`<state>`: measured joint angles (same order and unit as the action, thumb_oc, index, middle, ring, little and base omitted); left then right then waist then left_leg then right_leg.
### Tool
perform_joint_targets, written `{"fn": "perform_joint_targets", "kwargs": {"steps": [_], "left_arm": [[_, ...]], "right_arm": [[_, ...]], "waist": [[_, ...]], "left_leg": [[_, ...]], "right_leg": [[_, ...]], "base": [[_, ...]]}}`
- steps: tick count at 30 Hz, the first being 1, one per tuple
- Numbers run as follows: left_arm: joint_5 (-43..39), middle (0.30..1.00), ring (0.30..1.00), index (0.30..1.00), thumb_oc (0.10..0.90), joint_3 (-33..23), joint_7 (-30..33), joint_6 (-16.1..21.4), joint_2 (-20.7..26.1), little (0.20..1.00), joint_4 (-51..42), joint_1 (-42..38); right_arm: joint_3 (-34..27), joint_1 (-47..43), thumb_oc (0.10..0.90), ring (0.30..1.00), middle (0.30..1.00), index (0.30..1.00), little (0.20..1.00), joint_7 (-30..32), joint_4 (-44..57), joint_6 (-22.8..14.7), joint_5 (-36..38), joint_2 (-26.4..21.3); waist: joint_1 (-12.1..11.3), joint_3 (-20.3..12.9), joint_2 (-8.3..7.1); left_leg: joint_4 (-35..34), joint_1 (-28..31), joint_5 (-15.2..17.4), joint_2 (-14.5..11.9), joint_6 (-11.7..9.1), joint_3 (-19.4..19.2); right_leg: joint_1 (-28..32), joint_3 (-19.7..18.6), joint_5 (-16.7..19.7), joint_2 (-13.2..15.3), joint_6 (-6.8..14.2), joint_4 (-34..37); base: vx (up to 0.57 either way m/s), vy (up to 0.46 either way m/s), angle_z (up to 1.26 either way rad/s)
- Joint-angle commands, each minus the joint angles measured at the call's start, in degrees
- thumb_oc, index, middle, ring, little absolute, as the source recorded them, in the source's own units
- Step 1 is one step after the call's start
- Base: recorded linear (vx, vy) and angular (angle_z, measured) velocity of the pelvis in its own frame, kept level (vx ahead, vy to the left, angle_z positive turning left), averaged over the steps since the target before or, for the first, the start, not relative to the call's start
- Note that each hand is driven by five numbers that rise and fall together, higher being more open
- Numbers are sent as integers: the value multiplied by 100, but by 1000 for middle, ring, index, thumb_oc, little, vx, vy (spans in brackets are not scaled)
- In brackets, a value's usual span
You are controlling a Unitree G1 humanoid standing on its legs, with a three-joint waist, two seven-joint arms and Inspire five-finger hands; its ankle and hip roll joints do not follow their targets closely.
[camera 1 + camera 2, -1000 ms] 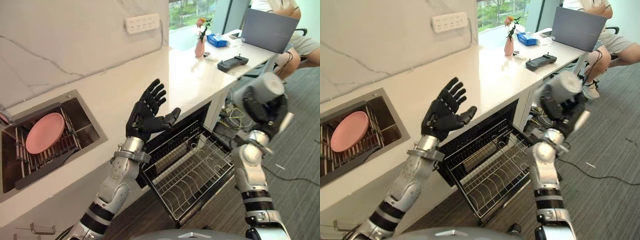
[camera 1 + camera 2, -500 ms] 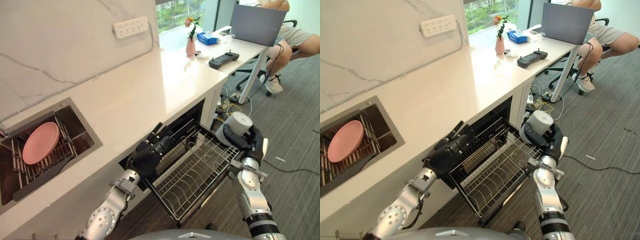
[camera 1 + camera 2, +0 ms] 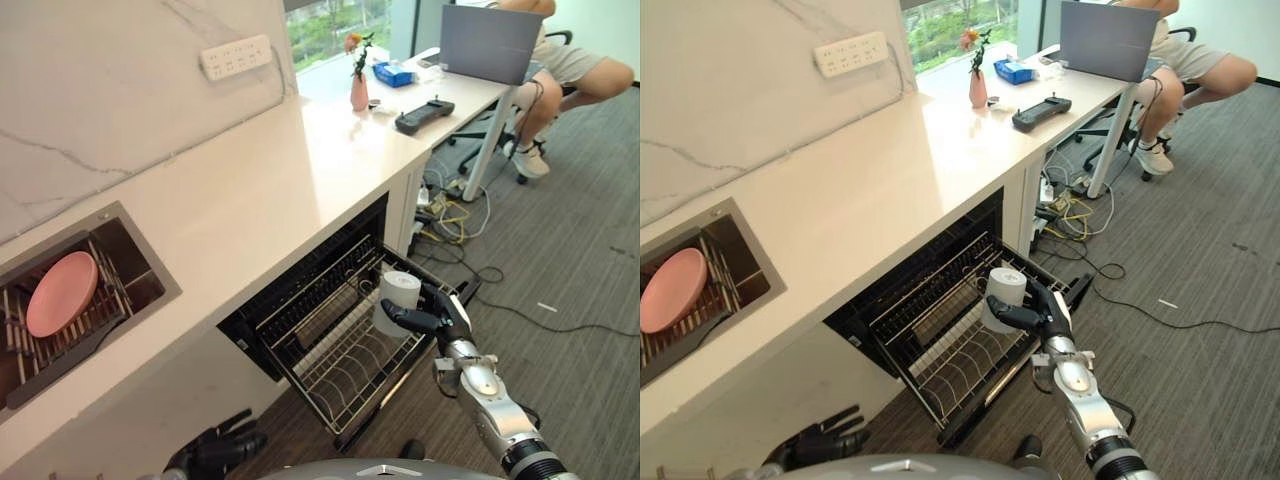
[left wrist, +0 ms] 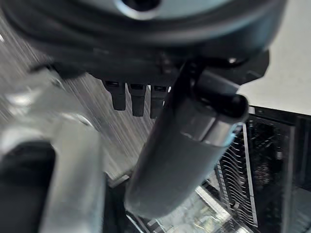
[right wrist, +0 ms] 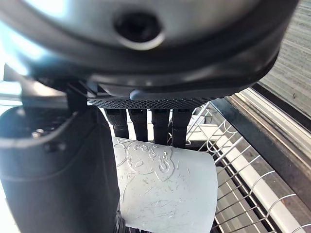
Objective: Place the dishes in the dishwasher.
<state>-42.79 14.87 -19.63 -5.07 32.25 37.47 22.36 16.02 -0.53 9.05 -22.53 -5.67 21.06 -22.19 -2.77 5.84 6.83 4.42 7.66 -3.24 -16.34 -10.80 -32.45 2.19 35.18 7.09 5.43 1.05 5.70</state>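
Note:
A pale grey cup [image 3: 397,300] with an embossed pattern [image 5: 165,189] is held upside down just above the pulled-out wire rack [image 3: 330,365] of the open dishwasher under the counter. My right hand [image 3: 441,319] is shut on it from the side, with the fingers [image 5: 146,124] curled over its wall. A pink plate [image 3: 60,293] leans in the drying rack of the sink [image 3: 135,255] at the far left. My left hand [image 3: 820,443] hangs below counter height in front of the cabinet, fingers relaxed and spread, holding nothing.
The white counter [image 3: 270,170] carries a vase with a flower [image 3: 358,90], a blue box [image 3: 388,73] and a black controller [image 3: 424,114]. A person sits at a laptop [image 3: 485,42] at the far right. Cables [image 3: 450,215] lie on the grey floor beside the dishwasher.
The right hand has come down with the cup from chest height to just above the rack. The left hand has dropped from above the counter to below counter height. The camera has shifted too.

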Motion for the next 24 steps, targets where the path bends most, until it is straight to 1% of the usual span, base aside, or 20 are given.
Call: {"fn": "perform_joint_targets", "kwargs": {"steps": [1,2,3,4,7,8,10,12,13,14,15,16,17,18,19,20,21,22,23,24], "left_arm": [[1283,900,900,900,800,-26,-53,612,129,900,-325,-118],[1887,900,900,900,800,-173,85,670,-218,900,397,-275],[1933,900,900,900,800,-168,88,710,-272,900,470,-318],[2488,900,900,900,800,-287,232,805,-573,900,1058,-439],[2750,900,900,900,800,-337,303,893,-694,900,1343,-545],[3201,900,900,900,800,-417,466,990,-817,900,1783,-757],[3491,900,900,900,800,-492,621,1041,-886,900,2129,-1027],[3724,900,900,900,800,-543,819,1098,-943,900,2375,-1257],[3928,900,900,900,800,-544,955,1116,-994,900,2478,-1404],[4028,900,900,900,800,-506,1023,1163,-1029,900,2495,-1491],[4084,900,900,900,800,-463,1003,1188,-1022,900,2410,-1493],[4170,900,900,900,800,-391,1020,1219,-955,900,2310,-1479],[4172,900,900,900,800,-390,1020,1215,-949,900,2301,-1479],[4147,900,900,900,800,-350,1082,1236,-859,900,2144,-1522],[4143,900,900,900,800,-352,1082,1233,-852,900,2142,-1535],[4091,900,900,900,800,-353,1231,1284,-779,900,2055,-1606],[4085,900,900,900,800,-365,1270,1280,-758,900,1999,-1646],[4085,900,900,900,800,-375,1270,1275,-760,900,1996,-1656],[4100,900,900,900,800,-335,1293,1276,-728,900,1956,-1683],[4054,900,900,900,800,-329,1275,1280,-704,900,1862,-1660]], "right_arm": [[-286,-938,400,300,300,300,300,-98,140,-468,105,12],[-423,-899,400,300,300,300,300,-123,55,-445,76,-86],[-422,-904,400,300,300,300,300,-129,59,-444,76,-109],[-515,-904,400,300,300,300,300,-236,-52,-390,-82,-253],[-589,-901,400,300,300,300,300,-293,-95,-389,-119,-313],[-655,-946,400,300,300,300,300,-346,-309,-368,-205,-382],[-749,-968,400,300,300,300,300,-364,-456,-332,-282,-437],[-797,-1009,400,300,300,300,300,-402,-655,-287,-436,-524],[-801,-1101,400,300,300,300,300,-410,-905,-229,-553,-590],[-854,-1124,400,300,300,300,300,-394,-1069,-229,-576,-597],[-917,-1142,400,300,300,300,300,-389,-1183,-212,-553,-608],[-968,-1230,400,300,300,300,300,-356,-1369,-171,-509,-579],[-970,-1244,400,300,300,300,300,-359,-1389,-179,-507,-575],[-1025,-1492,400,300,300,300,300,-262,-1807,-110,-481,-527],[-1025,-1523,400,300,300,300,300,-265,-1837,-123,-479,-521],[-1005,-1819,400,300,300,300,300,-159,-2171,-101,-459,-463],[-952,-1970,400,300,300,300,300,-170,-2353,-100,-479,-453],[-945,-2003,400,300,300,300,300,-174,-2380,-112,-476,-453],[-882,-2068,400,300,300,300,300,-190,-2570,-108,-507,-446],[-863,-2149,400,300,300,300,300,-183,-2640,-90,-507,-420]], "waist": [[84,-14,-287],[187,-49,-281],[200,-38,-260],[187,-51,-200],[210,-55,-161],[202,-60,-173],[210,-39,-202],[251,-36,-200],[270,-77,-208],[313,-68,-222],[322,-67,-225],[304,-73,-224],[306,-75,-239],[223,-13,-280],[229,3,-299],[199,195,-333],[197,302,-337],[185,313,-353],[183,391,-370],[173,432,-375]], "left_leg": [[125,-238,-974,-431,-213,-921],[81,-87,-1042,-620,-249,-1475],[69,-82,-1062,-623,-266,-1457],[118,-11,-1139,-675,-309,-1348],[114,8,-1054,-596,-291,-1166],[260,41,-811,-418,-252,-823],[495,104,-604,-291,-233,-552],[523,202,-377,-143,-220,-278],[300,247,62,26,-81,-138],[234,232,289,120,39,-215],[160,207,455,204,153,-213],[33,190,593,388,278,-139],[13,193,603,426,304,-138],[-265,214,718,735,499,7],[-293,231,721,779,522,9],[-470,326,773,953,682,77],[-525,355,756,975,736,79],[-537,359,750,999,741,56],[-579,395,734,997,752,61],[-619,439,704,973,768,62]], "right_leg": [[462,46,-1238,-102,125,-70],[426,250,-1259,-51,105,-70],[436,253,-1272,-59,101,-71],[433,368,-1208,0,93,-92],[416,429,-1118,61,121,-102],[353,523,-948,248,144,-152],[279,750,-826,497,172,-269],[200,1034,-681,766,240,-380],[140,1187,-461,1056,414,-408],[111,1314,-271,1298,564,-480],[101,1325,-163,1448,649,-531],[75,1333,-16,1634,761,-594],[68,1331,6,1673,786,-607],[48,1335,332,2069,1012,-871],[44,1325,349,2119,1043,-902],[-183,1151,735,2450,1266,-1532],[-360,954,692,2512,1292,-1871],[-400,920,668,2546,1291,-1919],[-534,691,556,2434,1270,-2152],[-625,586,547,2362,1319,-2293]], "base": [[-146,-7,73],[-101,4,70],[-120,111,121],[-52,90,110],[-46,138,59],[-72,236,36],[-105,317,39],[-115,419,59],[-106,573,56],[-69,604,52],[2,533,86],[27,359,85],[102,536,89],[85,372,55],[131,555,46],[63,316,53],[59,298,59],[57,181,48],[67,122,19],[98,118,6]]}}
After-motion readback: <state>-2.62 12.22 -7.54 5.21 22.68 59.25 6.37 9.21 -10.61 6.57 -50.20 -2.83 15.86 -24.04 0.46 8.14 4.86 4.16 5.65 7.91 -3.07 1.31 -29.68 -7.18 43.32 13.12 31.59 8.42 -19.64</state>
